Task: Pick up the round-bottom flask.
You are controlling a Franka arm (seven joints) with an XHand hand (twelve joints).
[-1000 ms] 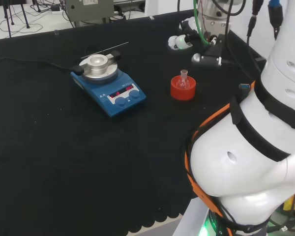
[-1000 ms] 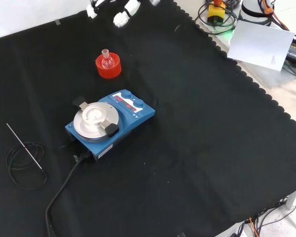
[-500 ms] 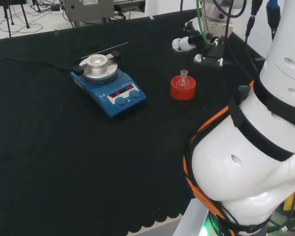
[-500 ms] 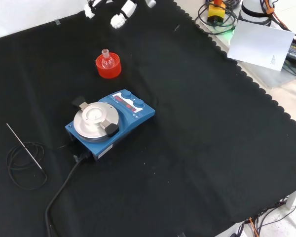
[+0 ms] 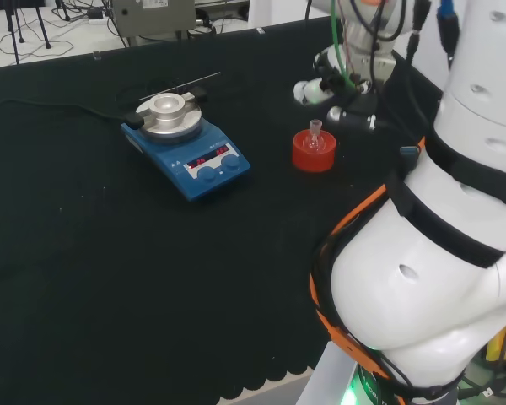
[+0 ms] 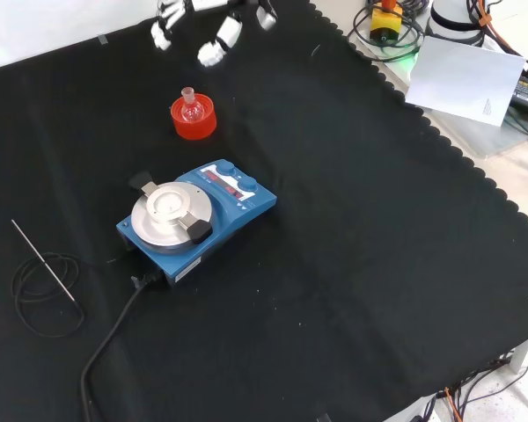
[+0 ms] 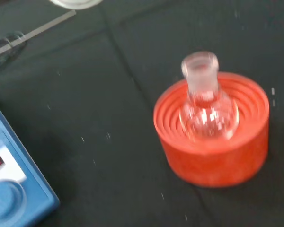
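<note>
The round-bottom flask is seated upright in a red ribbed stand on the black-clothed counter, beyond the blue hotplate in the front view. The hand is held above, apart, its fingers spread and nothing gripped.

The hand is cut off by the front view's top edge. In the wrist view only a corner of the blue hotplate shows.
</note>
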